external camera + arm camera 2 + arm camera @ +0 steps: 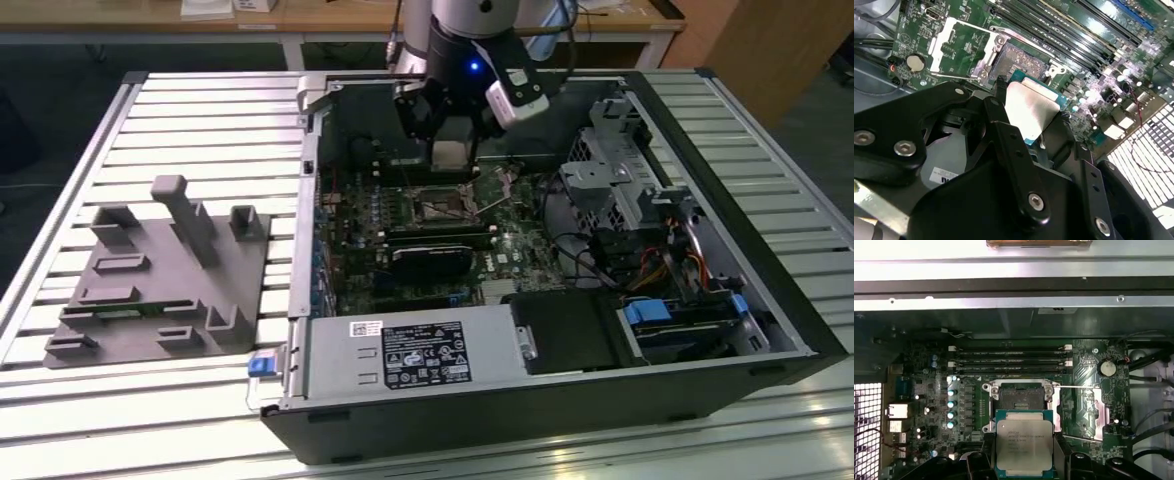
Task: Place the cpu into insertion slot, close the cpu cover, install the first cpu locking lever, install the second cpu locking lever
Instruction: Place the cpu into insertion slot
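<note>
The claw (1024,463) grips the cpu (1025,440) by two opposite edges, holding it level just beside the bare insertion slot (1019,399), not yet seated. The chip looks light, thin and stiff; its smooth metal top seems slippery, so the edges are the safest hold

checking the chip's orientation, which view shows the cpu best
First wrist view: the cpu faces the camera, nearly its whole metal top plain. The second wrist view shows it slanted, partly behind the tool. In the exterior view it is a small pale square under the arm.
</note>
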